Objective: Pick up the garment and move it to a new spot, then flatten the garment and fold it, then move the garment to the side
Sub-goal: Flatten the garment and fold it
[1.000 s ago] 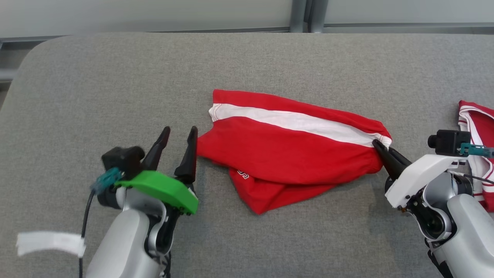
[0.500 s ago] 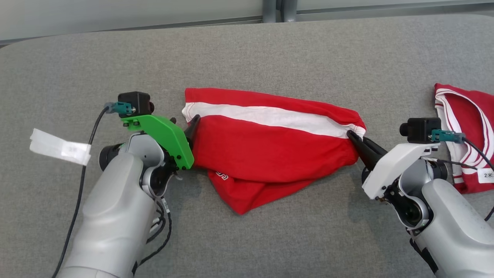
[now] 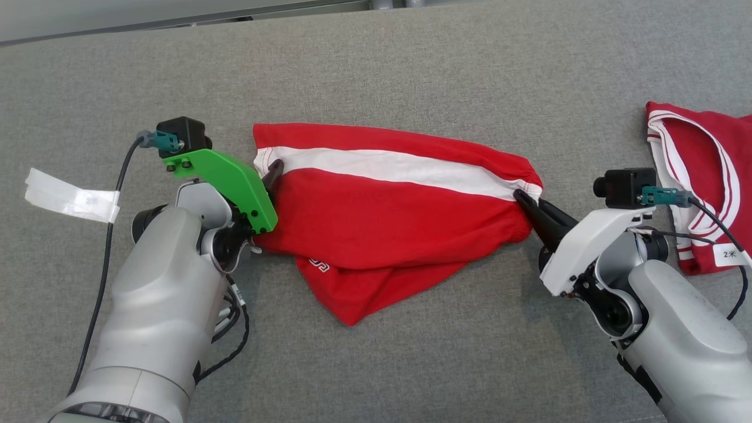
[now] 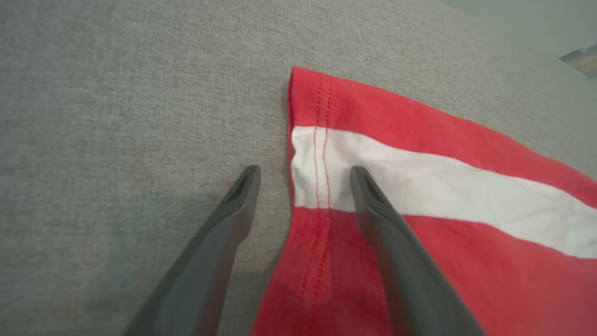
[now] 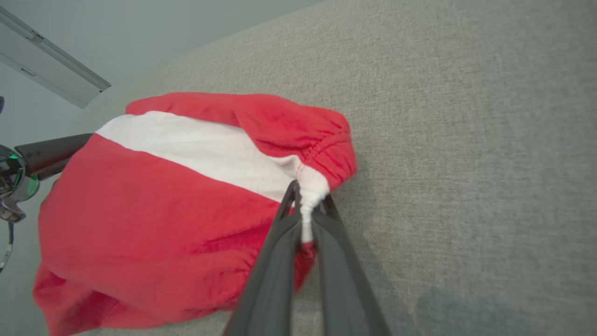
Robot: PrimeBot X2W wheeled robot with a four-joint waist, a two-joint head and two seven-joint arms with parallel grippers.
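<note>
The garment [image 3: 399, 217] lay rumpled on the tabletop [image 3: 411, 70], unflattened and unfolded. The right claw [image 5: 308, 196] was clenched on its right end; the left claw [image 4: 304, 170], spread wide, straddled its left hem. Flattening, folding and moving aside remained.

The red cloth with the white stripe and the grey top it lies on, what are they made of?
The red garment with a white stripe looks like soft, matte knit fabric, probably cotton: it wrinkles, has stitched hems, and bunches where the right hand pinches it. The grey table covering seems a woven, felt-like textile, matte, with a fine speckled weave.
</note>
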